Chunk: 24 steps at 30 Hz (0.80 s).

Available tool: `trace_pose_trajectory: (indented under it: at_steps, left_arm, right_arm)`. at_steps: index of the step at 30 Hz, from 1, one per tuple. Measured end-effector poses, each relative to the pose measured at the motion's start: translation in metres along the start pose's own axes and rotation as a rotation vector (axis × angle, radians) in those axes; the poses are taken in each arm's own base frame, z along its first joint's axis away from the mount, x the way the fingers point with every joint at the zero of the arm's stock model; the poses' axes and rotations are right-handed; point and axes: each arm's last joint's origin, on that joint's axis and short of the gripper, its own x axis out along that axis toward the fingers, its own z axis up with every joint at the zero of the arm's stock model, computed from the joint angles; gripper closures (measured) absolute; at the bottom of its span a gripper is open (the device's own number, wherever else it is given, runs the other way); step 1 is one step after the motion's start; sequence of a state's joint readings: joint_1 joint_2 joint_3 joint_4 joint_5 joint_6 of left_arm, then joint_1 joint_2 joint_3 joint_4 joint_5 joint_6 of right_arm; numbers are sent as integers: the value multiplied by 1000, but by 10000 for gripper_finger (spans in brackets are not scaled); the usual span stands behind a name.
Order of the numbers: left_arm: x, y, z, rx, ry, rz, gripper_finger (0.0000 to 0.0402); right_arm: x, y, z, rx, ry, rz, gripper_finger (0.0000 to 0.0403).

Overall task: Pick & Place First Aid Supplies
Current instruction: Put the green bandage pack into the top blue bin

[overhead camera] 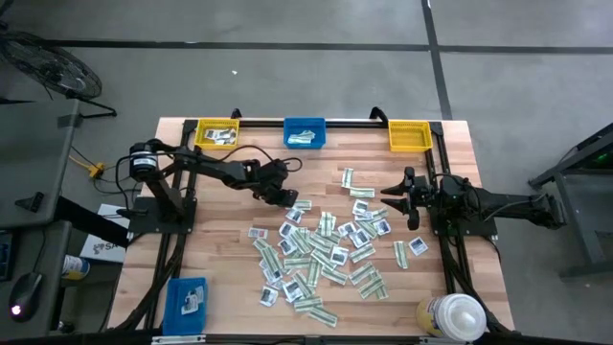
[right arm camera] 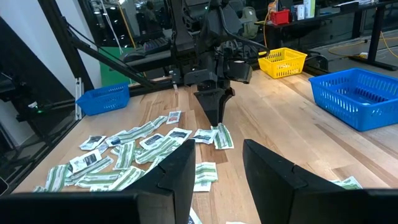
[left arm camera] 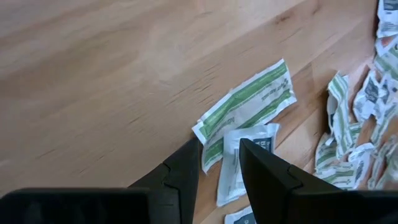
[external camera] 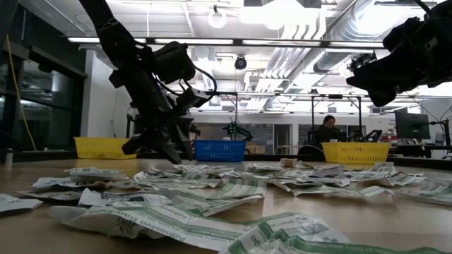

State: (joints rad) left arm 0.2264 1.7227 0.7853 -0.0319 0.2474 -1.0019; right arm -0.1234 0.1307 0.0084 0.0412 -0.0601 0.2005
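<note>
1. The print on the first aid supplies (overhead camera: 321, 251) is too small to read from above; the nearest packets in the low view are blurred.
2. The white-capped bottle (overhead camera: 452, 317) is cut by the high view's lower edge.
3. The contents of the blue bin (overhead camera: 305, 133) cannot be told apart.

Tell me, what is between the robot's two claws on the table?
Between the left gripper and the right gripper, the high view shows scattered first aid packets on the wooden table.

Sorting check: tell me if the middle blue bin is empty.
Not empty. The high view shows pale packets lying inside the blue bin at the table's far edge.
</note>
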Motion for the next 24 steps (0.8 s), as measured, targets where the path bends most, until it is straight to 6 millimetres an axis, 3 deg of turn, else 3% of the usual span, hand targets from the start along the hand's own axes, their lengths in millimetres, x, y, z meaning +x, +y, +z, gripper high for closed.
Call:
trace_pose_trajectory:
  at_steps: [11,19,24]
  left_arm:
    - [2,1,0,0,-5,12,292]
    - [2,4,-1,1,-12,50,390]
    - [2,5,0,23,-20,56,396]
  right_arm:
    - [0,0,0,0,0,0,274]
    - [0,0,0,0,0,0,274]
    - [0,0,0,0,0,0,274]
